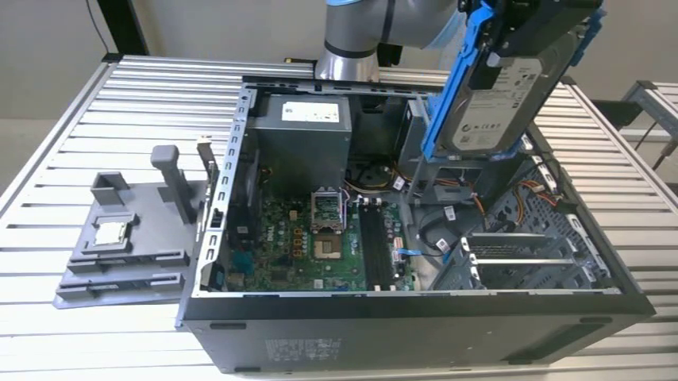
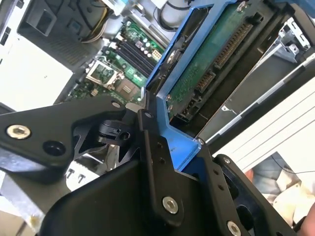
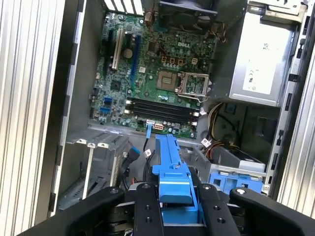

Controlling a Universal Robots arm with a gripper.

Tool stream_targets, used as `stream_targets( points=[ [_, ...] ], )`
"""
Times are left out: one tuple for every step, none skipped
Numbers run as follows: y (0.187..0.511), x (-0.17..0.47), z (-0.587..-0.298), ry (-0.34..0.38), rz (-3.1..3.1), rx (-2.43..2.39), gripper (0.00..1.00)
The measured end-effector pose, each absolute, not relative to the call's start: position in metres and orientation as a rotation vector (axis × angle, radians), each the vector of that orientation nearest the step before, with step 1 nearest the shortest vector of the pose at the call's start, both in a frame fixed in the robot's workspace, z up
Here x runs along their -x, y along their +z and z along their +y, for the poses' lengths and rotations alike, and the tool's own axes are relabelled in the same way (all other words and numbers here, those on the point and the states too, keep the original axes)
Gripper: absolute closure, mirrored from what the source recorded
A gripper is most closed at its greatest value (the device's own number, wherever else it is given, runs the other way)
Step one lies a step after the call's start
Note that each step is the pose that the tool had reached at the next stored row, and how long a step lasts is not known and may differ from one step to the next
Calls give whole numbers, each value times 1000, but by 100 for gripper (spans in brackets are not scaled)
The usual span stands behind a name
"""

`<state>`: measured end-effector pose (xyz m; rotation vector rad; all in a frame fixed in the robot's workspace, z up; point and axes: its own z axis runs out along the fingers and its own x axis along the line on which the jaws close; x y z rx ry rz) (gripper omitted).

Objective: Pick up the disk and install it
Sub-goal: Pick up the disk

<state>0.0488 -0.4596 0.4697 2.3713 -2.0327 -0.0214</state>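
Observation:
The disk [image 1: 506,99], silver-grey with a white label and blue rails, hangs tilted and nearly upright over the back right part of the open computer case [image 1: 424,317]. My gripper [image 1: 529,12] is shut on its upper end. In the second wrist view the disk [image 2: 216,49] shows its green circuit board and connectors, and the black fingers [image 2: 153,147] of my gripper [image 2: 174,135] clamp the blue rail. In the first wrist view the disk's blue rail [image 3: 171,157] runs edge-on between the fingers [image 3: 146,199] of my gripper [image 3: 177,194], above the case's interior.
Inside the case lie the motherboard [image 1: 317,238], the power supply [image 1: 302,119], loose cables [image 1: 498,198] and a metal drive cage [image 1: 519,246]. A blue plastic piece [image 3: 236,178] sits in the bay. A grey fixture [image 1: 122,254] holding a small silver chip [image 1: 109,232] stands on the slatted table [image 1: 63,143].

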Motion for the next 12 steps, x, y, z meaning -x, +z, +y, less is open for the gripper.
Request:
stream_targets(
  points=[
    [470,-49,-462,-21,-2034,-2370,100],
    [470,-49,-464,-21,-2036,-2368,100],
    [470,-49,-466,-22,-2038,-2367,100],
    [470,-49,-468,-21,-2040,-2365,100],
    [470,-49,-470,-22,-2043,-2362,100],
    [470,-49,-471,-22,-2049,-2358,100],
    [470,-49,-471,-22,-2057,-2350,100],
    [470,-49,-471,-22,-2069,-2340,100],
    [470,-49,-471,-22,-2081,-2329,100],
    [470,-49,-471,-22,-2094,-2318,100],
    [470,-49,-471,-22,-2107,-2307,100],
    [470,-49,-471,-22,-2118,-2296,100]
  ],
)
